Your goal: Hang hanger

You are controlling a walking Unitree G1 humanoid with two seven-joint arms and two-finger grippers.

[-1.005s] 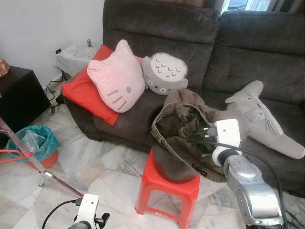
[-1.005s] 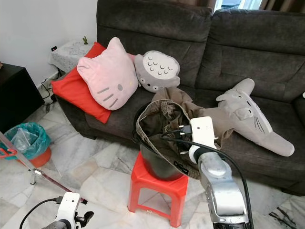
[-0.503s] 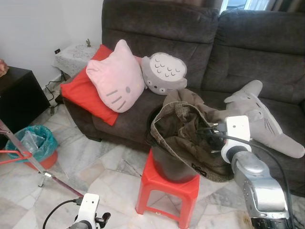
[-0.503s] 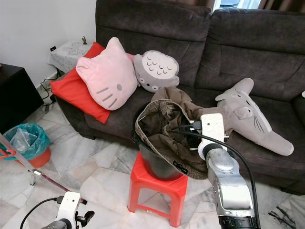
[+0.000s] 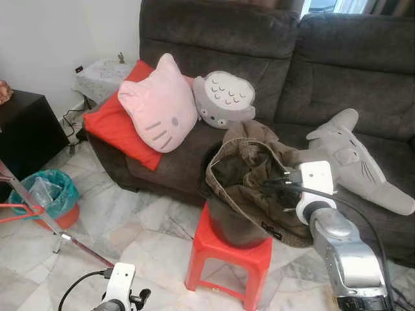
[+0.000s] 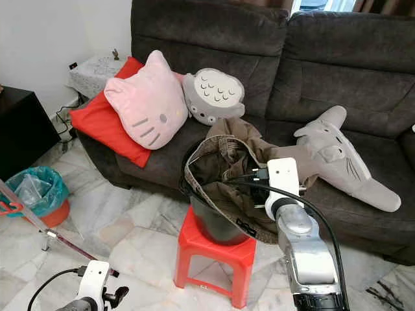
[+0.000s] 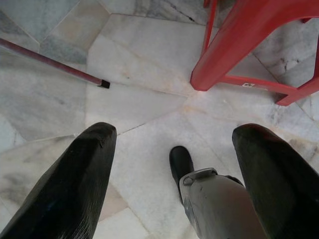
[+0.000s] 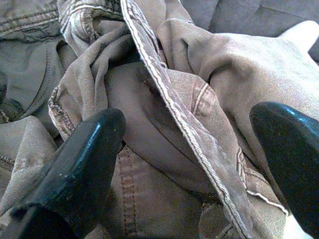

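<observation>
You are facing a dark grey sofa (image 5: 272, 58) that runs across the back of the scene. On its seat lie a red cushion (image 5: 113, 126), a pink cat-face pillow (image 5: 159, 107) leaning on it, a round grey plush (image 5: 225, 98) just beside that, and a long grey elephant plush (image 5: 353, 162) stretched out toward your right. In front of the sofa, on the marble floor (image 5: 130, 233), stands a red plastic stool (image 5: 228, 259) carrying a dark bucket (image 5: 230, 223). A brown pair of trousers (image 5: 249, 172) is draped over the bucket's rim and spills toward the sofa seat; you cannot make out a hanger among the folds, so its place cannot be told. At your far left sit a black cabinet (image 5: 23, 129), a teal-lined bin (image 5: 48, 194) and the thin legs of a red rack (image 5: 26, 207).

Your right gripper (image 8: 189, 144) is down at the trousers, its fingers (image 8: 84, 159) spread wide with a seamed fold of the brown cloth lying between them, the tips near the fabric. Your left gripper (image 7: 174, 169) hangs low over the floor beside the stool's leg, fingers spread apart and holding nothing.
</observation>
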